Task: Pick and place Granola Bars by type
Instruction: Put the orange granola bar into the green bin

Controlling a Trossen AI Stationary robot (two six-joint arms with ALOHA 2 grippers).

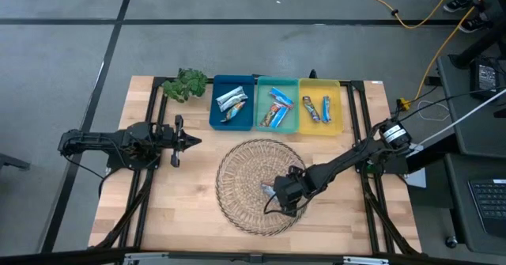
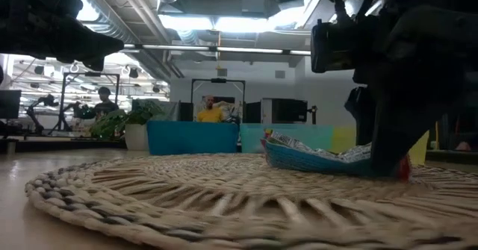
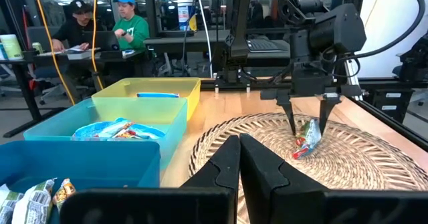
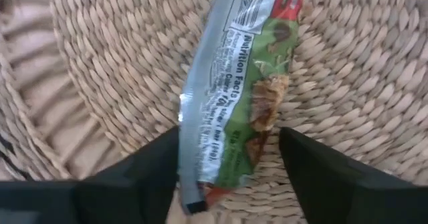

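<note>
Crinkly foil granola bar (image 4: pixel 235 90), light and slippery, is lying between the right claw's (image 4: pixel 231 160) wide-open fingers (image 4: pixel 144 167), best pinched across its middle.

High view overhead, straight down on whole desk (image 1: pixel 190 210); low view at desk height, facing far bins; left wrist looks right across woven mat (image 3: pixel 374 164); right wrist close above same mat.
</note>
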